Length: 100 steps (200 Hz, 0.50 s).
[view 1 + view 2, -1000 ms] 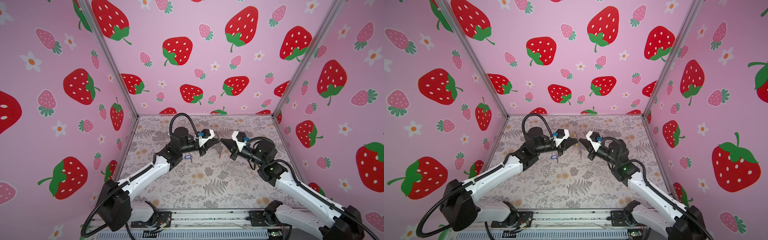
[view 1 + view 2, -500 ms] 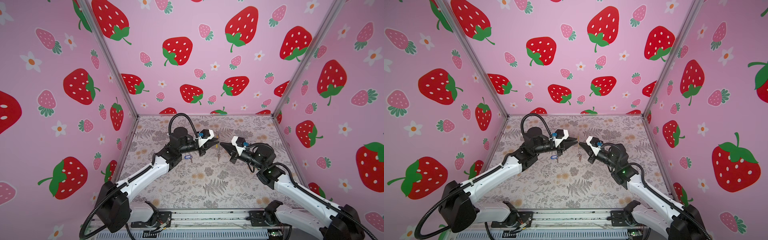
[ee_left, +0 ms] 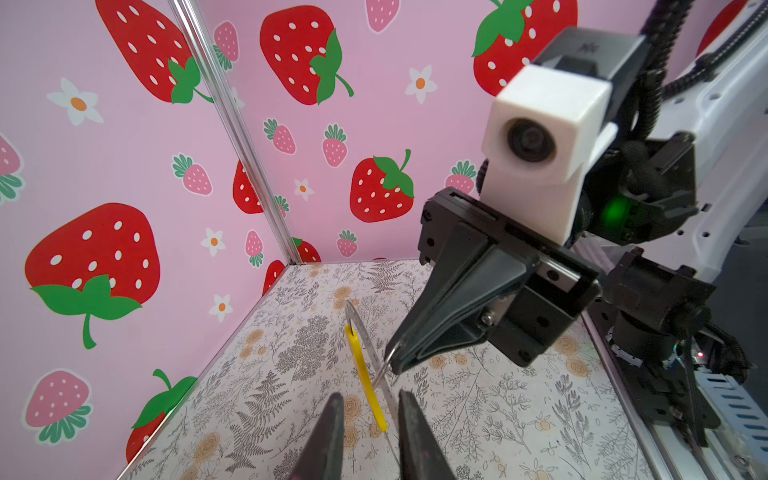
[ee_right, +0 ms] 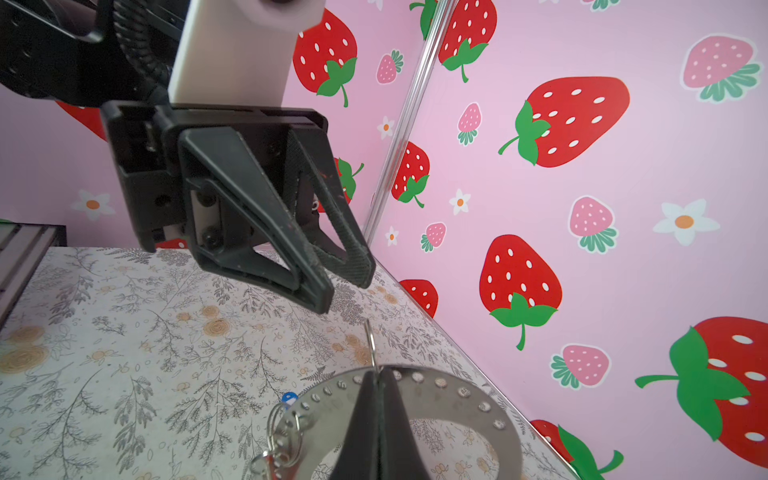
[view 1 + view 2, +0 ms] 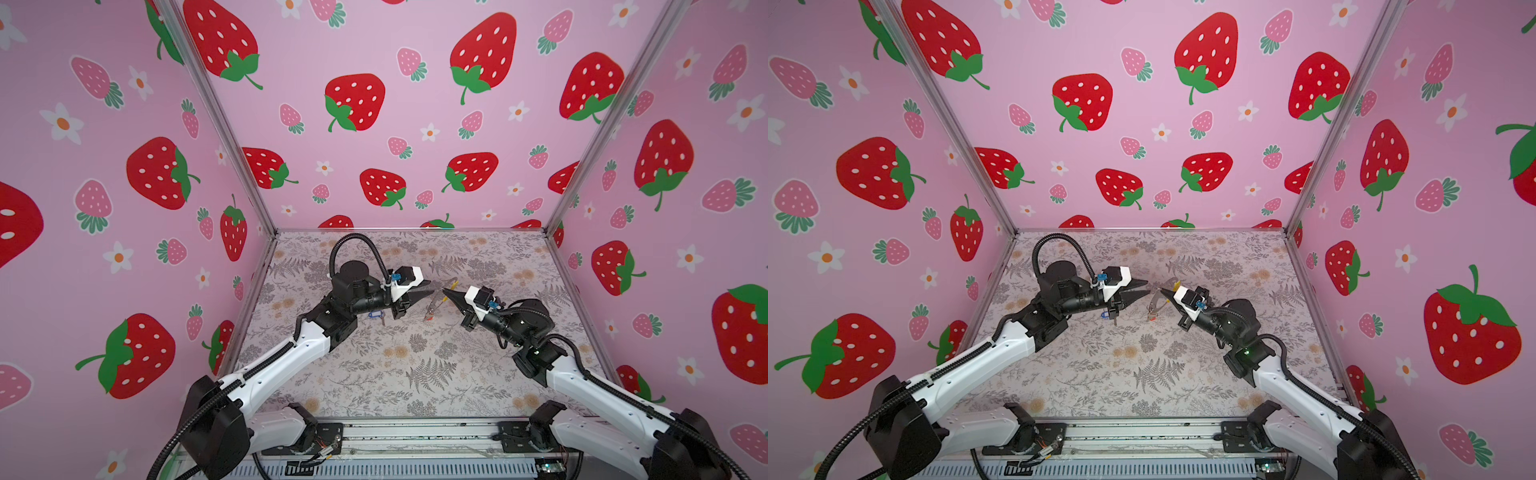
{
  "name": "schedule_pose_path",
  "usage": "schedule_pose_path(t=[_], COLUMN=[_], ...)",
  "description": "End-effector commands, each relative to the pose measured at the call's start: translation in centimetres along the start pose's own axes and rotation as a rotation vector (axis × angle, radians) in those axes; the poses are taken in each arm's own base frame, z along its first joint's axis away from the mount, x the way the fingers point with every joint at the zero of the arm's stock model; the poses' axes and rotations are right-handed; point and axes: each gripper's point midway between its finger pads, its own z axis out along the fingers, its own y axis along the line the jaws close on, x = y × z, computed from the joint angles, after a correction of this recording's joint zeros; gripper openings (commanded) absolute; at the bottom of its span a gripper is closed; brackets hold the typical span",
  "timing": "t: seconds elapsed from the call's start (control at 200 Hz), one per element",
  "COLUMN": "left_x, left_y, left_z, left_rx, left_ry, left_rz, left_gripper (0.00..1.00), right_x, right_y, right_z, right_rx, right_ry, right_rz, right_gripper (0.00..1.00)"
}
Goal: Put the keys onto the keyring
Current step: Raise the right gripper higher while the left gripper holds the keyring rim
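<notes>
The keyring (image 4: 457,411) is a flat grey hoop with holes and a yellow section (image 3: 365,382), held above the table. My right gripper (image 4: 376,374) is shut on its rim, and a thin wire loop (image 4: 370,336) sticks out past the fingertips. A red-tagged key (image 5: 428,318) hangs from the hoop on small split rings (image 4: 286,432). My left gripper (image 3: 370,397) is open, its jaws empty and a short way off from the hoop. The blue-tagged key (image 5: 376,314) lies on the table under my left wrist. In both top views the two grippers (image 5: 432,289) (image 5: 1163,292) nearly meet tip to tip.
The floral table (image 5: 415,374) is walled by strawberry-print panels on three sides, with metal corner posts (image 5: 257,199). The arm bases and a rail (image 5: 415,436) run along the front edge.
My left gripper's jaws have opened from nearly shut. The right gripper with the keyring has dropped slightly, and the red-tagged key hangs a little lower.
</notes>
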Motion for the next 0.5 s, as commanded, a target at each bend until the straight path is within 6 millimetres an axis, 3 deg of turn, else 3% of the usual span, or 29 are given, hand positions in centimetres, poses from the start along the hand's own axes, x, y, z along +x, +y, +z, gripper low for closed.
schedule_pose_path(t=[0.0, 0.495], left_x=[0.23, 1.15], left_y=[0.21, 0.23], left_z=[-0.54, 0.21], left_rx=[-0.015, 0.007], left_ry=[0.018, 0.063], left_rz=[0.019, 0.028], left_gripper=[0.26, 0.25], right_x=[-1.60, -1.04], right_y=[-0.67, -0.39], right_z=[-0.32, -0.70], right_rx=[0.043, 0.066], right_ry=[-0.058, -0.075], right_rz=[-0.132, -0.350], right_gripper=[0.00, 0.00])
